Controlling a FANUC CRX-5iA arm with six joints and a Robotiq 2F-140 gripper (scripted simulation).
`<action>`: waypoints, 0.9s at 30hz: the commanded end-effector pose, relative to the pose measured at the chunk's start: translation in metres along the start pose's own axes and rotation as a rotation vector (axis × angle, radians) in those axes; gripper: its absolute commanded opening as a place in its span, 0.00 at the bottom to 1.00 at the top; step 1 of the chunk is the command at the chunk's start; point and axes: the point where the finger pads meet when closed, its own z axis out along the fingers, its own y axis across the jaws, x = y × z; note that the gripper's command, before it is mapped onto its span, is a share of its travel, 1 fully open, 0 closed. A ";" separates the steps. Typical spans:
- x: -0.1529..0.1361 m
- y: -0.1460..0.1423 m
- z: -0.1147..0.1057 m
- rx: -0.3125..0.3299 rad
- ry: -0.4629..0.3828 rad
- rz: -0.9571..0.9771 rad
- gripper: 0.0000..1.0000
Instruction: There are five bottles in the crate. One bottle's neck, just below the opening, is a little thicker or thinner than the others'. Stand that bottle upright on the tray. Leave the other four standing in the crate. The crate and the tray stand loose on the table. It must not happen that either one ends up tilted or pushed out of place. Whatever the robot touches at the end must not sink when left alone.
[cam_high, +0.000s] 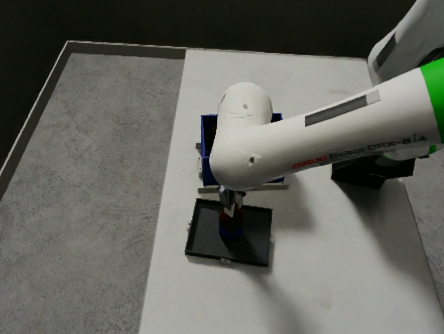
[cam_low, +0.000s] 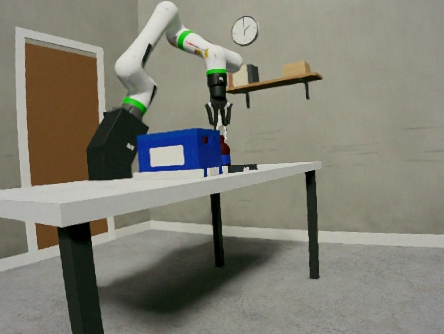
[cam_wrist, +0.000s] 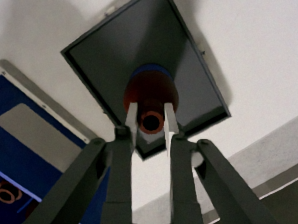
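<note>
Over the black tray (cam_high: 257, 235) (cam_low: 242, 168) (cam_wrist: 202, 85), the gripper (cam_high: 230, 206) (cam_low: 220, 124) (cam_wrist: 150, 114) is closed on a dark red bottle's neck.
The bottle (cam_high: 231, 224) (cam_low: 225, 149) (cam_wrist: 151, 92) is upright, its base apparently on the tray, though contact is hard to see; the blue crate (cam_high: 206, 175) (cam_low: 193, 137) (cam_wrist: 19, 150) sits beside the tray on the bench (cam_high: 300, 280) (cam_low: 165, 197) (cam_wrist: 260, 45).

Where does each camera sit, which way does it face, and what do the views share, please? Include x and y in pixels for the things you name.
Top: high over the table (cam_high: 165, 280) (cam_low: 150, 187), facing down; arm and fingers (cam_high: 231, 207) (cam_low: 220, 125) show.
Exterior: off to one side, facing across the table; whole arm shows.
Wrist: on the arm's end, facing along the fingers to the tray (cam_high: 200, 245) (cam_low: 242, 168) (cam_wrist: 200, 80).
Top and wrist share the bottle (cam_high: 231, 227) (cam_low: 226, 150) (cam_wrist: 151, 90).
</note>
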 end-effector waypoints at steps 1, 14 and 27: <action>0.000 0.000 0.000 -0.001 -0.001 0.000 0.10; -0.001 0.000 0.004 -0.001 -0.001 0.000 0.10; -0.001 0.000 0.005 -0.001 -0.001 0.000 0.10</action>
